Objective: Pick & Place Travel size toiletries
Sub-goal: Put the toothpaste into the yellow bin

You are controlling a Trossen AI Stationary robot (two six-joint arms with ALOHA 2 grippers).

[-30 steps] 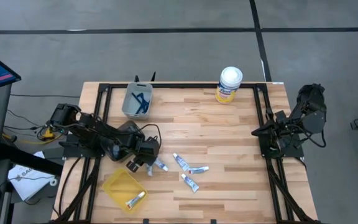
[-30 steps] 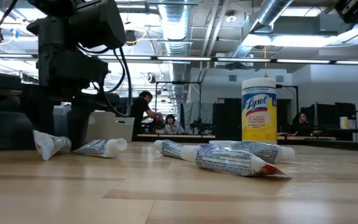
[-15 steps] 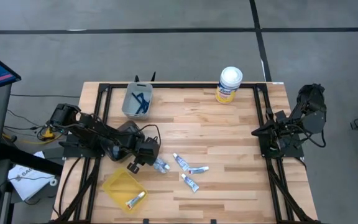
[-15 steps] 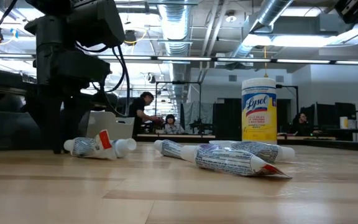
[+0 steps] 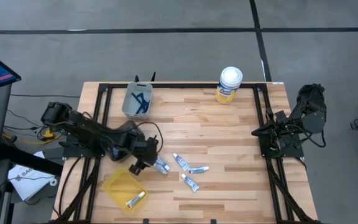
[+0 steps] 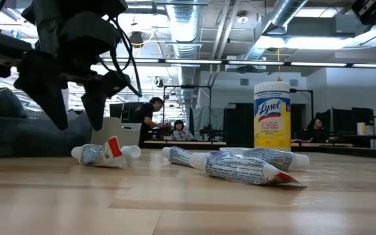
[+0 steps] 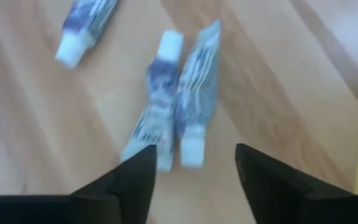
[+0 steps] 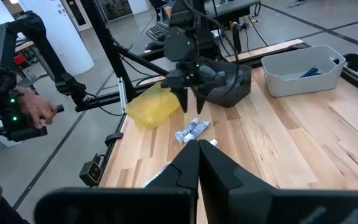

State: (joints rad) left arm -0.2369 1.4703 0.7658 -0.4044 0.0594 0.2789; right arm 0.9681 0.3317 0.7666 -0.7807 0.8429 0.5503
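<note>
we have the left claw (image 6: 74, 108) hanging just above the worktop (image 5: 229, 143), its fingers apart and holding nothing, with a pair of small white tubes (image 7: 179, 102) lying directly under and slightly ahead of it. in the left wrist view the two tubes lie side by side, touching along their length, their long axes running roughly across the line from finger to finger rather than along it, so as we judge it the claw would not need to turn to close across their width. the yellow tray (image 5: 124, 187) with one tube already in it sits near, on the front side of that arm. three more tubes (image 5: 188, 169) lie further toward the middle of the worktop. the left arm is far nearer; the right claw (image 8: 197, 163) is shut and parked at the right edge, well apart.

compared with half a second ago, the left claw has lifted off the worktop and opened wider, and one of the two tubes under it has shifted slightly toward the other.
</note>
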